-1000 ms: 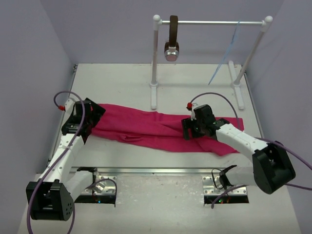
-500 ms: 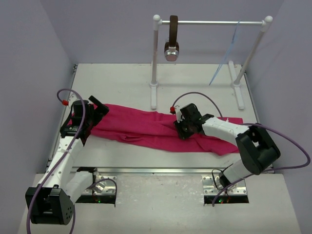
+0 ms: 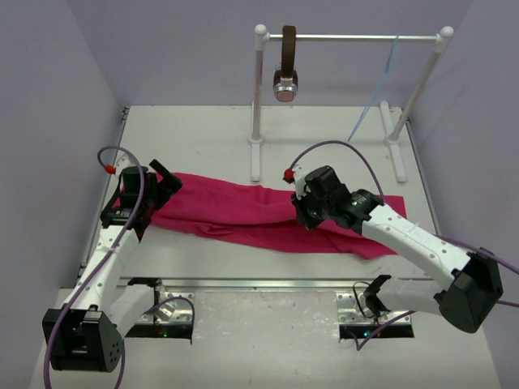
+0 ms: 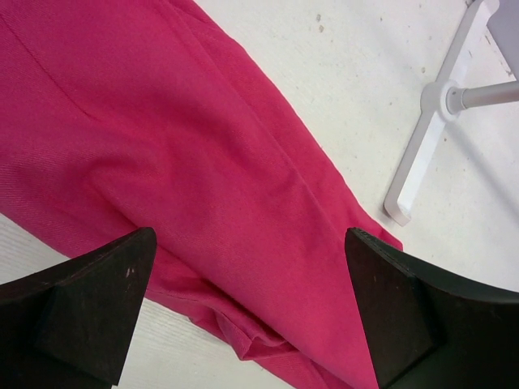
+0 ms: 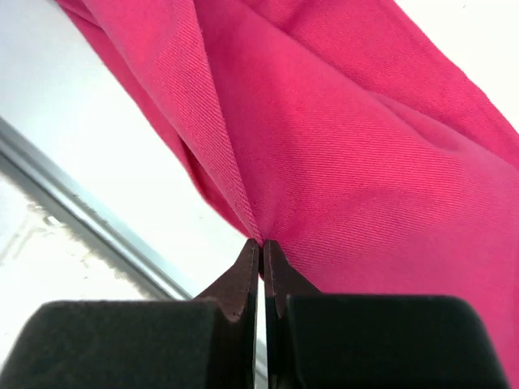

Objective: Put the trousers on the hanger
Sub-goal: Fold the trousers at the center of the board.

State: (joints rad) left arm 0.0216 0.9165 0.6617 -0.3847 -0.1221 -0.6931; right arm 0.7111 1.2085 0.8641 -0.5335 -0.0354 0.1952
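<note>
Shifted left, your right claw [image 5: 261,243] clamps trousers [image 3: 235,212] | left claw [image 4: 250,239] apart at left end | hanger [image 3: 375,89] on rack at far right, right arm nearer.

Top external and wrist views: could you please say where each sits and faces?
Top external: high behind left arm and right arm, both showing; faces down on the table.
Left wrist: above the trousers and rack foot, facing down; left gripper shows, open.
Right wrist: close on a pinched fold; right gripper shows, shut.
All share the trousers.
</note>
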